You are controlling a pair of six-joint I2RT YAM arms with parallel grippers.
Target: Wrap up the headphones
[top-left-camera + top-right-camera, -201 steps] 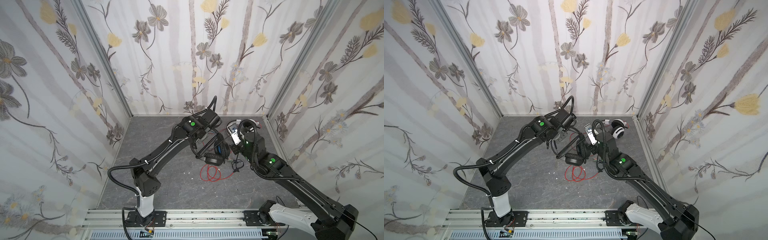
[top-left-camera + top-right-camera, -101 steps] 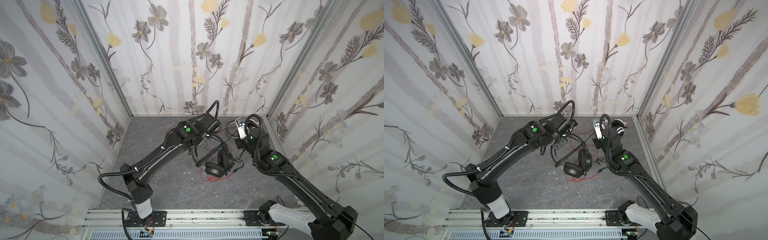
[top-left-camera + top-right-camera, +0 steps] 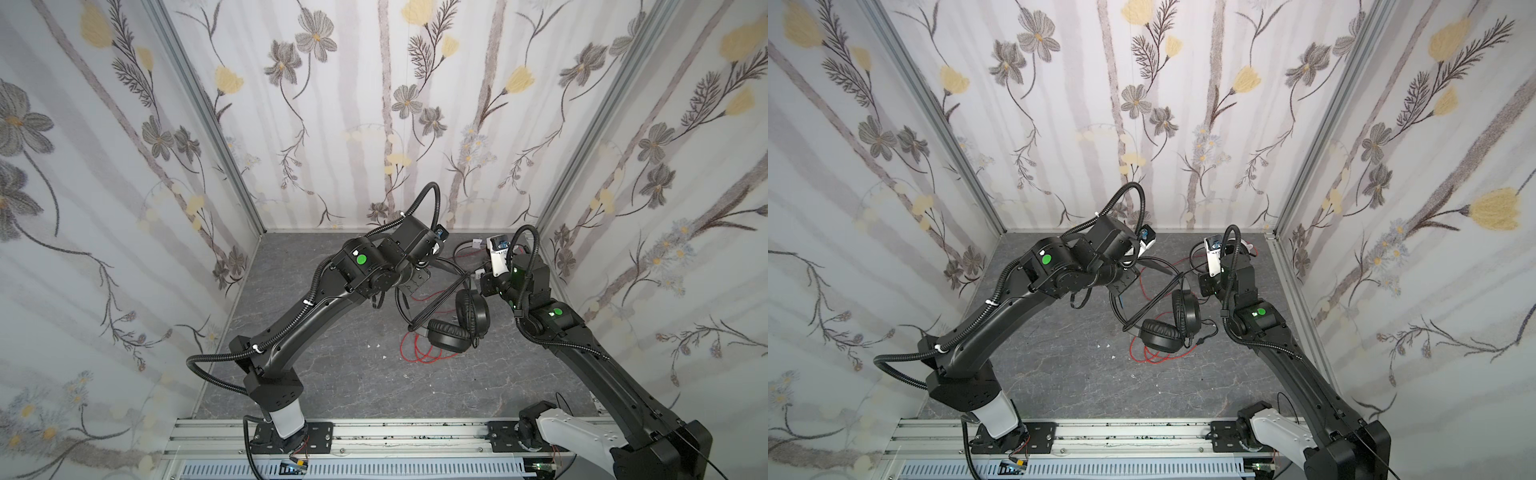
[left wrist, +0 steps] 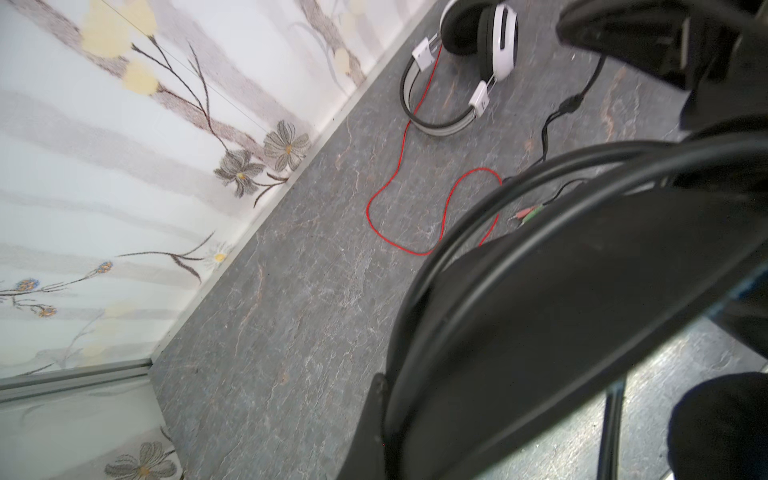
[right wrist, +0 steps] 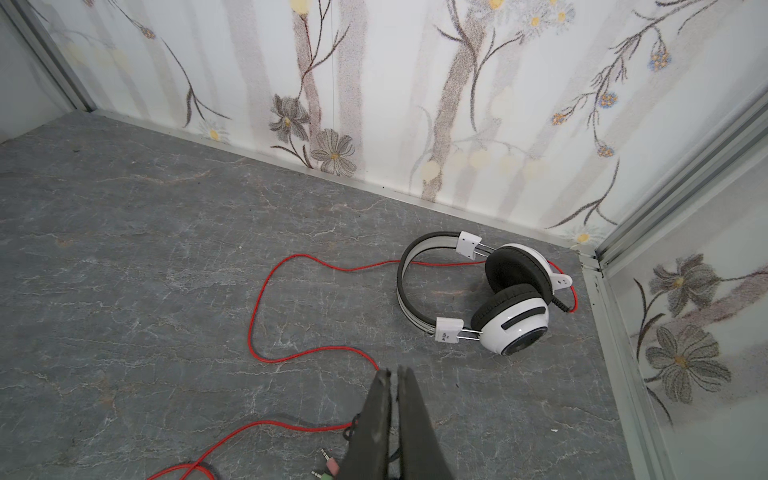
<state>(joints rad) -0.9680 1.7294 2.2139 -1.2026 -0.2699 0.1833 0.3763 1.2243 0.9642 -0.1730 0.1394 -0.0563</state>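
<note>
The black headphones hang over the middle of the floor, ear cups low. My left gripper is shut on their headband, which fills the left wrist view. Black cable strands stretch from the headband up to my right gripper. The right gripper is shut, and the black cable passes between its fingers, with the pink and green plugs just beside them. The white headphones lie in the far right corner, their red cable looping across the floor.
Flowered walls close in the grey floor on three sides. A coil of red cable lies under the black ear cups. The arms' mounting rail runs along the front edge.
The left arm has carried the black headphones higher and toward the front right. The right gripper has moved back toward the far right corner and its jaws have closed slightly.
</note>
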